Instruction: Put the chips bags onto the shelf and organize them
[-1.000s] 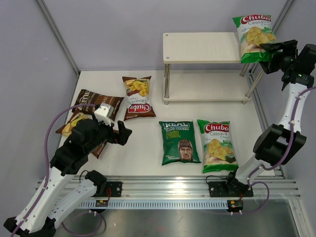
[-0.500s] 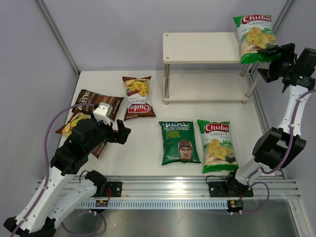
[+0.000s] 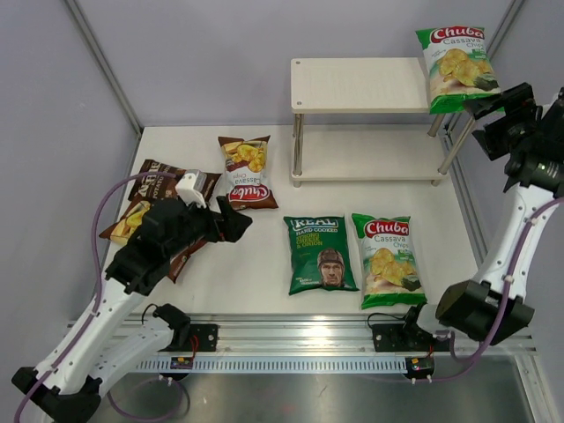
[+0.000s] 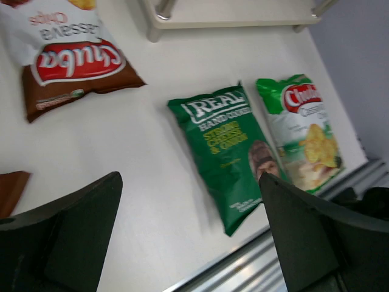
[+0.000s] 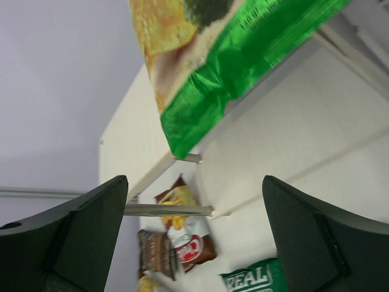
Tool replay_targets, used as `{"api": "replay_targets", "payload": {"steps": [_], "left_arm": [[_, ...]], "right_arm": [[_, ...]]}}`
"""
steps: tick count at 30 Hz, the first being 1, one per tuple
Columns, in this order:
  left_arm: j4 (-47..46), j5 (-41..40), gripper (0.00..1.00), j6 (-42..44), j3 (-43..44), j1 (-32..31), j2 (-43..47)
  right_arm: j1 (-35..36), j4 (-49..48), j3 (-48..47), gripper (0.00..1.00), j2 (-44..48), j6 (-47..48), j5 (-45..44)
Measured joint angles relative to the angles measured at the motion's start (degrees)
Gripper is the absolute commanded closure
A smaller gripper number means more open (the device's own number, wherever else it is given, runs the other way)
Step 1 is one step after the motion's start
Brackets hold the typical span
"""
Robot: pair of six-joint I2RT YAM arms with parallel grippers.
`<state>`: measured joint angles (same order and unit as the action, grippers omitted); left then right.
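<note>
Top external: your right gripper (image 3: pixel 496 104), spread empty, has backed off the green bag (image 3: pixel 454 66) on the shelf (image 3: pixel 361 85); left gripper (image 3: pixel 236 218) spread too; apparently six bags (image 3: pixel 319 256).

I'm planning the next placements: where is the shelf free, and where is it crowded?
The top board is bare from its left edge to the green Chuba bag at its right end. What shows of the lower board is bare too. Crowding is on the left of the table, where brown bags overlap beside the left gripper.

High fixed view over table (image 3: pixel 261 273), wrist views nearer and oblique, all sharing REAL bag (image 3: pixel 320 254)
</note>
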<state>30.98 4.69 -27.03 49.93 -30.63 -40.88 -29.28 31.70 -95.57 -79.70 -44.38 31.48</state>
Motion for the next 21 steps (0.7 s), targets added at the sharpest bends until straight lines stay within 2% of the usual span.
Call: {"api": "replay_targets", "payload": {"steps": [5, 7, 13, 21], "left_arm": [[-9.4, 3.6, 0.01, -6.4, 0.3, -4.1, -8.5], [-11.8, 3.7, 0.01, -8.0, 1.8, -7.7, -14.5], [-17.0, 3.6, 0.01, -11.5, 9.8, -17.4, -31.4], [-21.8, 3.3, 0.01, -16.7, 21.8, -25.1, -50.9]], "right_arm": [[5.2, 1.4, 11.1, 0.01, 14.3, 7.4, -7.5], [7.5, 1.2, 16.2, 0.00, 21.1, 9.0, -7.7], [8.7, -0.2, 32.1, 0.01, 36.5, 9.4, -5.8], [13.4, 3.2, 33.6, 0.01, 44.9, 10.1, -11.4]]}}
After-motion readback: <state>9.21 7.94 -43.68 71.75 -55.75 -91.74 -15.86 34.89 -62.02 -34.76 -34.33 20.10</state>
